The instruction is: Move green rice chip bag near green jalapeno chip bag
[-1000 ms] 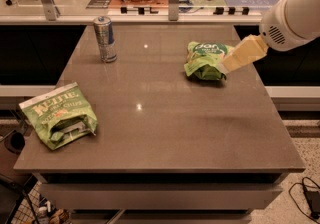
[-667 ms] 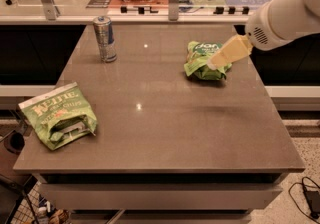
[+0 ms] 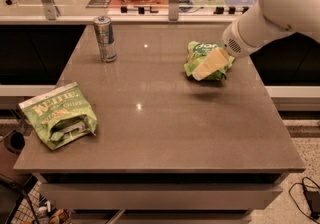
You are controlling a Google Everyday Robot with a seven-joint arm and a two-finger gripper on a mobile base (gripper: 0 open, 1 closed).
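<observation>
Rice bag [image 3: 202, 48] lies crumpled toward the far right of the table [image 3: 160, 133], and our gripper [image 3: 207, 65] is right on it, slanting down across its front from the right. The jaws are not clamped on the bag, but whether they are apart we cannot tell from here. Our arm [image 3: 280, 8] reaches in from the upper right, above the table's right edge. The table between us and the goal looks bare, with the can [image 3: 106, 38] standing upright at the far left, well off the straight line we would take. The jalapeno bag [image 3: 59, 115] lies flat at the near left, well apart from the rice bag, and its left corner seems to overhang the table edge. We judge the task barely begun: the whole diagonal crossing is yet to do. The main risk is the grip. The bag is glossy and puffy, so a pinch on a loose fold could slip and drop it midway. Carried too low, it could drag and twist free. At the far end, coming in too close could shove the jalapeno bag off the edge, so we should set down just short of it.
</observation>
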